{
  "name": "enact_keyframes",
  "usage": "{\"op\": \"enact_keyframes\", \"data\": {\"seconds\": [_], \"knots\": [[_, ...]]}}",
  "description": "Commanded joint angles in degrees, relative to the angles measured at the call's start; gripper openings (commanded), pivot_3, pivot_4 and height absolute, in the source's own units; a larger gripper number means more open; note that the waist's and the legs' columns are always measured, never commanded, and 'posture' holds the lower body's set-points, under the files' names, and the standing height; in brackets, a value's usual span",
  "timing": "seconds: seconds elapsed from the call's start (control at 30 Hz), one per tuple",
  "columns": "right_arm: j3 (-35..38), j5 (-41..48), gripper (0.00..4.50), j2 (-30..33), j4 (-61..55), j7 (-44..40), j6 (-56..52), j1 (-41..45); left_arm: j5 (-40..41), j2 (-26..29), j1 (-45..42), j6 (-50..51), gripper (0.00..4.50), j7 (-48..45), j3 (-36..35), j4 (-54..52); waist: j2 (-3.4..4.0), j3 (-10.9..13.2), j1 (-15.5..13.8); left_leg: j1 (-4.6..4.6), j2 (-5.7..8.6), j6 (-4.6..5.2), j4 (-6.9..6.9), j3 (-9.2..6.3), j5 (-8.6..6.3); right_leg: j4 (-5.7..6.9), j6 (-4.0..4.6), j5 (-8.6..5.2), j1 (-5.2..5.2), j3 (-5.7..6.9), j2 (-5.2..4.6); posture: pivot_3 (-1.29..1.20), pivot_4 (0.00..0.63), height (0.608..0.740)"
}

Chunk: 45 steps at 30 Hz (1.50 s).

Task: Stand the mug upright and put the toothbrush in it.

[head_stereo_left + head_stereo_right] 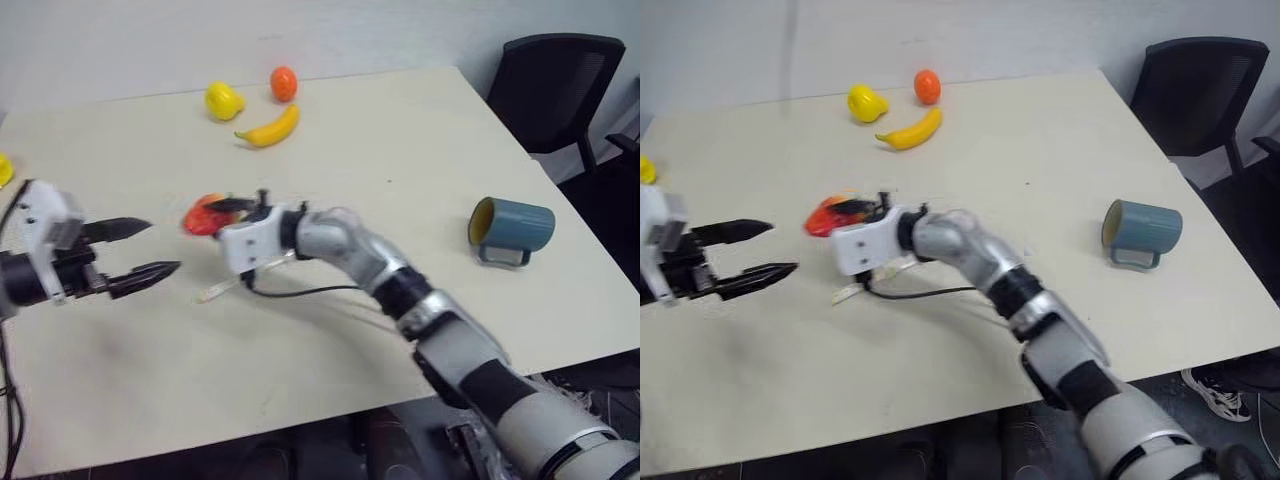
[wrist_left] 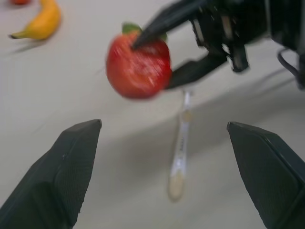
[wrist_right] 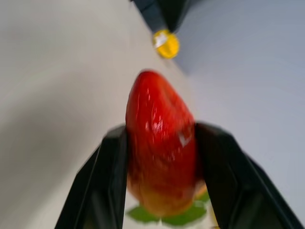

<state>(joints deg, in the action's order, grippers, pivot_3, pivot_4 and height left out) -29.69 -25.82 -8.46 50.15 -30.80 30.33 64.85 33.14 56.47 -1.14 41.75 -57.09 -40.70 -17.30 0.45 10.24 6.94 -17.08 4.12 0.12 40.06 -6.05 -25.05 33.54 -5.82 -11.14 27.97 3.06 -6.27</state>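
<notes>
The teal-blue mug lies on its side near the table's right edge, its yellow inside facing left. The pale toothbrush lies flat on the table just under my right gripper. That gripper reaches across to the left and is shut on a red strawberry, held a little above the table. My left gripper hovers at the left, open and empty, pointing toward the strawberry and apart from it.
A banana, a yellow fruit and an orange sit at the far side of the table. Another yellow thing is at the left edge. A black chair stands beyond the right corner.
</notes>
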Motion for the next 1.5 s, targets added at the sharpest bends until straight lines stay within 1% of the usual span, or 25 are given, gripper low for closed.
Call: {"op": "enact_keyframes", "data": {"seconds": [0.03, 0.13, 0.27, 0.3, 0.37, 0.5, 0.53, 0.6, 0.73, 0.8, 0.9, 1.0, 1.07, 1.13, 1.17, 1.2, 1.23, 1.3, 1.33, 1.43, 1.5], "knots": [[0.2, 3.4, 1.87, -6.2, 6.2, -2.6, 2.0, 1.5, -1.1, 0.6, 5.8, 1.3, 4.5, 0.3, -11.3, -4.0, 0.05, 0.0, 0.8, 0.0, 0.01, -0.01, 0.0, -0.01, -0.01, 0.02, 0.01, -0.01, 0.0, 0.03, 0.0, 0.0, 0.15, 0.74], [0.4, 3.9, 1.87, -7.9, 10.1, -2.3, 1.9, 2.9, -0.7, -0.1, 11.3, 2.5, 4.5, -0.8, -17.2, -6.2, 0.16, 0.1, 1.0, 0.09, 0.08, -0.05, 0.02, -0.21, -0.03, 0.27, 0.18, -0.1, -0.05, 0.15, -0.09, 0.0, 0.15, 0.74], [2.0, 5.9, 1.87, -8.5, 12.7, -4.1, 1.4, 3.3, -0.4, 0.1, 13.7, 2.3, 4.5, -0.5, -19.7, -6.2, 0.24, 0.1, 1.2, 0.16, -0.06, -0.16, 0.03, -0.24, -0.08, 0.3, 0.28, -0.16, -0.1, 0.27, -0.02, 0.0, 0.15, 0.74], [2.5, 6.4, 2.53, -8.5, 13.1, -4.5, 1.3, 3.3, -0.1, 0.2, 13.3, 2.3, 4.5, -0.1, -19.6, -5.8, 0.25, 0.1, 1.2, 0.18, -0.13, -0.19, 0.03, -0.24, -0.09, 0.32, 0.3, -0.17, -0.1, 0.31, 0.01, 0.0, 0.15, 0.74], [3.4, 7.1, 3.02, -8.4, 13.3, -4.1, 0.8, 3.5, 0.5, 0.8, 12.0, 2.2, 4.5, 0.4, -18.3, -5.0, 0.27, 0.2, 1.2, 0.21, -0.25, -0.27, 0.03, -0.23, -0.12, 0.33, 0.33, -0.19, -0.1, 0.32, 0.09, 0.0, 0.15, 0.74], [5.4, 8.5, 4.39, -7.8, 12.4, -3.5, -0.2, 4.1, 0.9, 1.6, 8.9, 0.9, 4.5, 0.8, -13.6, -3.4, 0.26, 0.1, 1.2, 0.29, -0.38, -0.38, 0.03, -0.18, -0.19, 0.37, 0.4, -0.23, -0.09, 0.27, 0.25, 0.0, 0.15, 0.74], [6.1, 9.1, 4.45, -7.6, 12.0, -3.6, -0.7, 4.2, 1.0, 1.9, 7.9, 0.5, 4.5, 0.8, -12.1, -2.8, 0.25, 0.1, 1.2, 0.29, -0.41, -0.4, 0.03, -0.18, -0.19, 0.36, 0.4, -0.23, -0.09, 0.28, 0.27, 0.0, 0.15, 0.74], [8.0, 10.9, 4.45, -6.3, 10.3, -4.0, -2.3, 4.3, 1.5, 2.4, 4.8, -0.1, 4.5, 0.8, -8.5, -1.5, 0.22, 0.1, 1.2, 0.31, -0.45, -0.42, 0.03, -0.14, -0.2, 0.36, 0.41, -0.23, -0.09, 0.24, 0.32, 0.0, 0.15, 0.74], [13.7, 17.1, 4.45, -1.3, 1.6, -7.6, -9.2, 1.6, 1.3, 3.6, -3.3, -2.7, 4.5, -0.3, 0.9, 2.8, 0.14, 0.1, 1.0, 0.29, -0.58, -0.49, 0.08, -0.15, -0.24, 0.36, 0.44, -0.25, -0.08, 0.26, 0.46, 0.0, 0.15, 0.74], [14.5, 17.9, 4.45, 1.1, -3.0, -8.7, -12.6, -0.4, 0.8, 4.1, -7.7, -4.0, 4.5, -1.1, 5.4, 6.2, 0.03, 0.0, 1.0, 0.27, -0.6, -0.5, 0.11, -0.15, -0.25, 0.33, 0.44, -0.25, -0.08, 0.28, 0.46, 0.0, 0.15, 0.74], [14.9, 19.4, 4.45, 3.3, -10.7, -10.4, -19.0, -3.9, 0.4, 4.7, -11.0, -5.4, 4.5, -3.1, 10.1, 8.5, -0.04, 0.0, 1.0, 0.27, -0.6, -0.5, 0.1, -0.14, -0.25, 0.33, 0.44, -0.25, -0.07, 0.26, 0.47, 0.0, 0.15, 0.74], [14.9, 27.6, 4.45, 8.6, -29.6, -20.8, -32.2, -11.9, -3.9, 7.3, -10.8, -10.8, 4.5, -8.9, 18.1, 9.8, -0.04, 0.0, 1.0, 0.2, -0.71, -0.55, 0.11, -0.1, -0.28, 0.32, 0.44, -0.25, 0.04, 0.23, 0.54, 0.0, 0.15, 0.74], [15.2, 33.3, 4.45, 12.9, -41.2, -25.7, -42.0, -15.6, -7.0, 8.5, -11.8, -14.5, 4.5, -11.0, 22.6, 11.9, -0.03, 0.0, 0.9, -0.19, -0.79, -0.56, 0.22, -0.06, -0.29, 0.42, 0.44, -0.25, 0.51, 0.08, 0.53, 0.0, 0.15, 0.74], [16.9, 40.8, 4.45, 18.9, -52.7, -30.3, -53.2, -18.6, -9.6, 8.7, -14.6, -17.3, 4.5, -12.8, 27.4, 14.8, 0.0, 0.0, 0.4, -0.35, -0.76, -0.55, 0.33, 0.04, -0.29, 0.47, 0.39, -0.22, 0.73, -0.07, 0.52, 0.0, 0.15, 0.74], [17.4, 43.5, 4.45, 21.6, -56.7, -31.6, -57.4, -19.6, -11.0, 8.8, -15.8, -18.3, 4.5, -13.3, 29.4, 16.1, -0.01, 0.0, 0.3, -0.37, -0.77, -0.54, 0.38, 0.03, -0.3, 0.46, 0.38, -0.21, 0.72, -0.05, 0.51, 0.0, 0.15, 0.74], [18.4, 45.9, 4.45, 25.8, -60.8, -33.3, -61.1, -20.9, -13.9, 8.3, -18.5, -18.8, 4.5, -12.3, 32.7, 18.3, -0.01, 0.0, -0.1, -0.36, -0.76, -0.52, 0.45, 0.09, -0.31, 0.47, 0.35, -0.2, 0.71, -0.09, 0.54, 0.0, 0.15, 0.74], [19.0, 47.5, 4.45, 28.6, -63.7, -34.1, -63.7, -21.7, -15.9, 7.9, -20.3, -19.2, 4.5, -11.6, 34.8, 19.9, -0.01, 0.0, -0.9, -0.35, -0.74, -0.5, 0.47, 0.12, -0.33, 0.47, 0.34, -0.18, 0.69, -0.1, 0.53, 0.0, 0.15, 0.74], [20.9, 50.9, 4.45, 33.6, -68.7, -34.7, -67.8, -23.5, -19.0, 5.4, -25.7, -15.7, 4.5, -7.8, 38.8, 23.5, -0.03, 0.0, -2.0, -0.33, -0.65, -0.46, 0.52, 0.2, -0.35, 0.45, 0.31, -0.14, 0.67, -0.12, 0.58, 0.0, 0.15, 0.74], [21.5, 52.2, 4.45, 34.8, -70.3, -34.4, -69.1, -24.0, -19.7, 4.5, -27.3, -14.6, 4.5, -6.8, 39.6, 24.7, -0.03, 0.0, -2.7, -0.32, -0.61, -0.45, 0.55, 0.22, -0.36, 0.47, 0.3, -0.14, 0.63, -0.12, 0.6, 0.0, 0.15, 0.74], [23.6, 53.6, 4.45, 36.7, -73.4, -30.7, -71.2, -26.0, -19.2, 1.1, -30.4, -7.0, 4.5, -5.0, 41.7, 24.5, -0.05, 0.0, -3.8, -0.34, -0.59, -0.4, 0.69, 0.34, -0.38, 0.53, 0.25, -0.06, 0.66, -0.24, 0.61, 0.0, 0.15, 0.74], [24.7, 54.8, 4.45, 36.9, -74.5, -28.8, -72.4, -27.0, -19.0, 0.0, -30.6, -4.7, 4.5, -4.4, 42.3, 23.5, -0.06, 0.0, -4.1, -0.38, -0.58, -0.31, 0.86, 0.36, -0.45, 0.57, 0.23, -0.05, 0.65, -0.26, 0.6, 0.0, 0.15, 0.74]]}}
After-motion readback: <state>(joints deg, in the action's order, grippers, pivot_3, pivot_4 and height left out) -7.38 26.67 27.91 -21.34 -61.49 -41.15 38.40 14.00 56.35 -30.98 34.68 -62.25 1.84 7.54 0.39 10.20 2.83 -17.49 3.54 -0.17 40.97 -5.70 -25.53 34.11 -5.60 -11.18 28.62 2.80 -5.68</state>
